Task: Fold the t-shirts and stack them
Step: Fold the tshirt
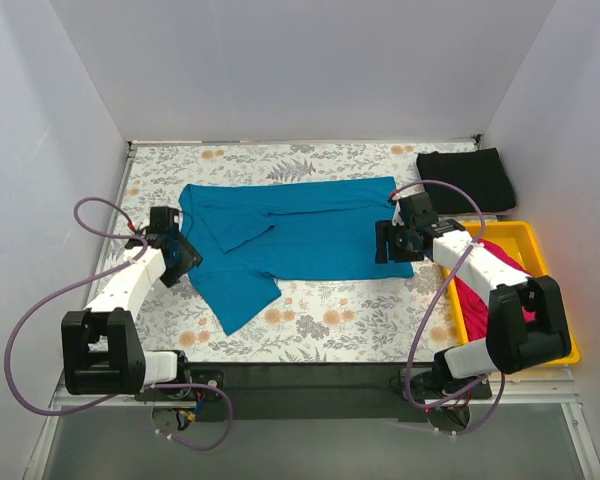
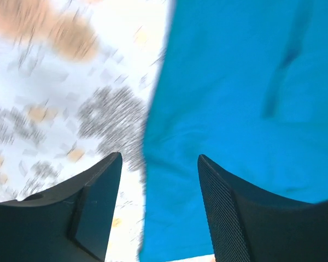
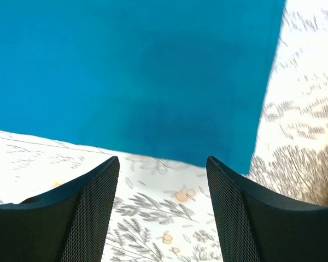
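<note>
The teal-blue t-shirt (image 1: 300, 235) lies spread across the middle of the floral cloth, one sleeve folded over its body and its lower left part trailing toward the front. My left gripper (image 1: 180, 255) is open at the shirt's left edge. In the left wrist view that edge (image 2: 153, 164) runs between the open fingers of my left gripper (image 2: 159, 158). My right gripper (image 1: 388, 243) is open at the shirt's right end. Its wrist view shows the gripper (image 3: 162, 160) over bare cloth, just short of the hem (image 3: 153, 109). A folded black t-shirt (image 1: 467, 180) sits at the back right. The magenta t-shirt (image 1: 470, 297) lies bunched in the tray.
A yellow plastic tray (image 1: 525, 235) stands along the right side, partly under my right arm. White walls close in the table on the left, back and right. The floral tablecloth (image 1: 330, 320) shows in front of the teal shirt.
</note>
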